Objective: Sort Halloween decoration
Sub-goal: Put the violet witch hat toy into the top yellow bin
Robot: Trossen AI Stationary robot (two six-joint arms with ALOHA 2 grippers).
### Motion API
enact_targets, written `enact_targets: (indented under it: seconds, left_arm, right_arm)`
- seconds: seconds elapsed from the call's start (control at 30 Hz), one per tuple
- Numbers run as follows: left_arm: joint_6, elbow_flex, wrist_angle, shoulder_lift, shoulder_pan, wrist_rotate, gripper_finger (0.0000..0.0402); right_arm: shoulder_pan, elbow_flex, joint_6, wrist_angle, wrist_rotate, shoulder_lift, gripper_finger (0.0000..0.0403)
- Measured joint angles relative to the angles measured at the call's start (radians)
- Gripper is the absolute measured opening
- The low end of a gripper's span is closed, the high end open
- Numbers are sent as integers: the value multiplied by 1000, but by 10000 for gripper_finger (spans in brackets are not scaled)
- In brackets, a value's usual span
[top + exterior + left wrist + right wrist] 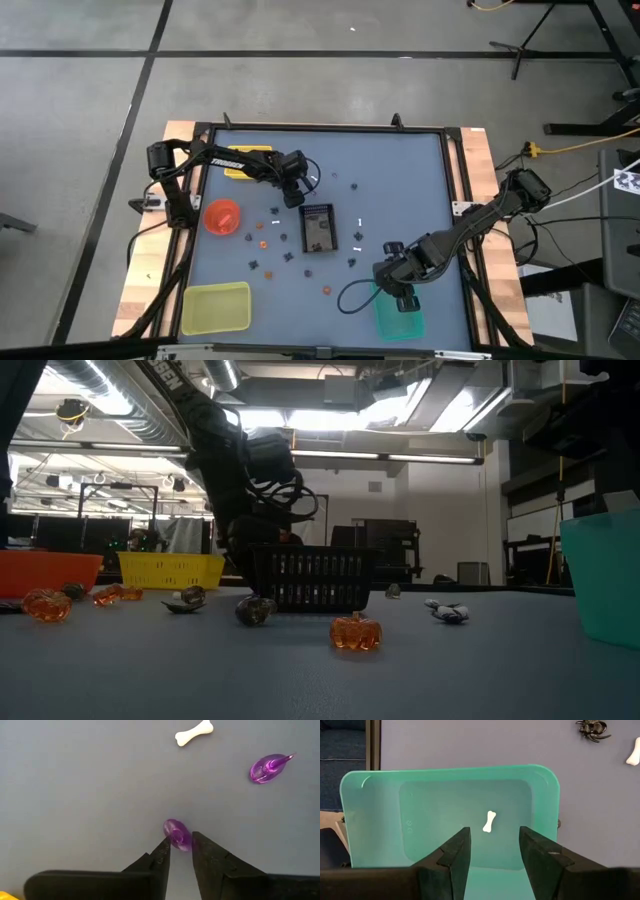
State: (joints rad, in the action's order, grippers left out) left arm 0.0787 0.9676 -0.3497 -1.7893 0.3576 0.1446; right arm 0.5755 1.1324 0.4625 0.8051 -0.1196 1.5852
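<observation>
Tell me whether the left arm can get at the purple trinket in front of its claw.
Probably yes. The left claw sits right at the purple trinket, fingers either side of it on the bare table, with nothing between them.

Premises present as an industrial lab or workshop space. Evidence follows. The high view shows a bare concrete floor (300, 25) marked with dark lines, a tripod base (530, 45) at upper right, and a yellow cable (585, 145) running along the right edge. The robot table (400, 170) is a blue-grey surface on wooden boards within a metal frame. The low view shows, across the upper frame, an open ceiling with exposed ductwork (130, 400) and strip lighting (380, 457). Dark equipment racks (385, 550) stand at centre right against a plain white wall (440, 510).
</observation>
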Motion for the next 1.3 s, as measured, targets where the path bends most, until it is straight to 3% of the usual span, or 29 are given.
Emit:
enact_targets:
  seconds: [1.0,1.3]
  left_arm:
    - [0,0,0,0,0,0,50]
    - [-2,0,1,53,7,30,50]
  right_arm:
    - [0,0,0,0,0,0,166]
    - [0,1,0,0,0,0,166]
